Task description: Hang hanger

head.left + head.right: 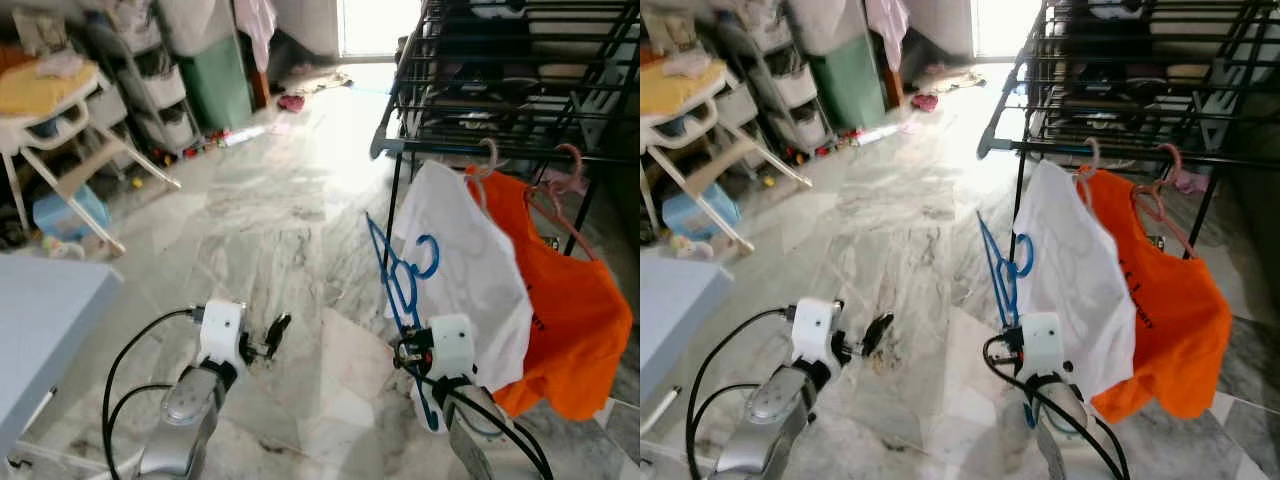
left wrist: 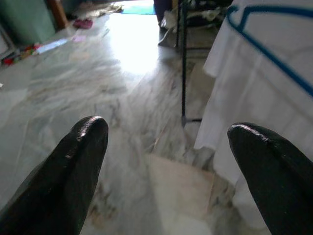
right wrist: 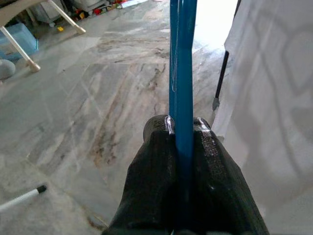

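Head cam: I've got the blue hanger [image 1: 398, 280] up in my right gripper [image 1: 412, 352], hook end level with the white shirt [image 1: 470, 270] and not on the drying rack [image 1: 500, 75] rail yet. White shirt and orange shirt [image 1: 560, 300] already hang off the rail's front edge on pink hangers [image 1: 555, 185].
Right wrist: fingers [image 3: 156, 161] pinched tight on the hanger's thin blue bar, which runs straight up out of the grip. White shirt sits just beside it.
Left wrist: left gripper [image 2: 166, 161] has its fingers spread wide, nothing between them, just marble floor [image 2: 98, 88] and a rack leg [image 2: 184, 63] ahead.
Risk: I reckon the thin bar could twist in the pinch as I lift, so the hook misses the rail. It could also snag the white shirt and drag it off.
In the way: the white shirt hangs between my hanger and the free stretch of rail, near the rack's front corner.
Around: white high chair [image 1: 55, 120], storage drawers [image 1: 160, 90], green bin [image 1: 215, 80] far left; grey tabletop [image 1: 40, 320] near left; a white table leg with a black end cap on the floor.
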You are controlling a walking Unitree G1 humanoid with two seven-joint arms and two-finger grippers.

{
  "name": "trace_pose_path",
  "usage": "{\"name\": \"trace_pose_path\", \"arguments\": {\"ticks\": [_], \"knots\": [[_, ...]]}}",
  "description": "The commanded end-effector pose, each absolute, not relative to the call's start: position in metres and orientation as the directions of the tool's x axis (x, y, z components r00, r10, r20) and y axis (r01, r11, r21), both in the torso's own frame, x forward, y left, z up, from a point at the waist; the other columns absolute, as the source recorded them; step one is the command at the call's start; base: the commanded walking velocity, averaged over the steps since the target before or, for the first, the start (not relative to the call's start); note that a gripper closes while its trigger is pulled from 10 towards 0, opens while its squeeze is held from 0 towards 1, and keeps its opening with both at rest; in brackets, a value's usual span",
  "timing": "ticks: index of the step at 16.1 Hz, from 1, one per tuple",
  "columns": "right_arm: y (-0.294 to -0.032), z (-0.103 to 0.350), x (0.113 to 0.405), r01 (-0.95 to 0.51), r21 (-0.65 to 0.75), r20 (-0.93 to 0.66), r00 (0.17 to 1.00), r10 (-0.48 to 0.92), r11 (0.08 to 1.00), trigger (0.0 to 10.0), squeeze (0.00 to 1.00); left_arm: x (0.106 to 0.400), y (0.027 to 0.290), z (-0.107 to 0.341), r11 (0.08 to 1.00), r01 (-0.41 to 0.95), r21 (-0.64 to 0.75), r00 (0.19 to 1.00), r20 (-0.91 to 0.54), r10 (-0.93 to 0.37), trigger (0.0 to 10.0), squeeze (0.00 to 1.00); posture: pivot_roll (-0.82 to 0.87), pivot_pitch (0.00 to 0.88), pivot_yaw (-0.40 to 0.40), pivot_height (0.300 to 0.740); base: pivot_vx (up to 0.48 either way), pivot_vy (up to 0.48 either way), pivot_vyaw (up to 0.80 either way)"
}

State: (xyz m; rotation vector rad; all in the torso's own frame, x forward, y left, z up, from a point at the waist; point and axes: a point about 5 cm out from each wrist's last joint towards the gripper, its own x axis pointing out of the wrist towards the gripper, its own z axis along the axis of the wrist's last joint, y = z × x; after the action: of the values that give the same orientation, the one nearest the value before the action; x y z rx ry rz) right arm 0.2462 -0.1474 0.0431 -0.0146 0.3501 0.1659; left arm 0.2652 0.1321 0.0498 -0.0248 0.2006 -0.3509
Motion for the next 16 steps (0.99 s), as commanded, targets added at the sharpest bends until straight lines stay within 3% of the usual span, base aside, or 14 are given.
{"name": "trace_pose_path", "arguments": {"ticks": [1, 6, 16], "knots": [[-0.1527, 0.0458, 0.2464, -0.15, 0.0, -0.337, 0.931, 0.141, 0.989, 10.0, 0.0, 0.2647, 0.1258, 0.0517, 0.928, 0.367, -0.06, 0.91, -0.185, -0.372, 10.0, 0.0, -0.14, 0.036, 0.124, 0.74, 0.27, 0.0, 0.0], [-0.1525, 0.044, 0.245, -0.139, 0.003, -0.343, 0.93, 0.132, 0.99, 10.0, 0.0, 0.2641, 0.1252, 0.0511, 0.925, 0.375, -0.062, 0.906, -0.186, -0.38, 10.0, 0.0, -0.14, 0.035, 0.128, 0.74, 0.277, 0.0, 0.0], [-0.1541, 0.0447, 0.2468, -0.143, -0.025, -0.345, 0.93, 0.125, 0.989, 10.0, 0.0, 0.2614, 0.12, 0.048, 0.921, 0.384, -0.07, 0.9, -0.193, -0.39, 10.0, 0.0, -0.15, 0.041, 0.118, 0.74, 0.294, 0.255, 0.0]]}}
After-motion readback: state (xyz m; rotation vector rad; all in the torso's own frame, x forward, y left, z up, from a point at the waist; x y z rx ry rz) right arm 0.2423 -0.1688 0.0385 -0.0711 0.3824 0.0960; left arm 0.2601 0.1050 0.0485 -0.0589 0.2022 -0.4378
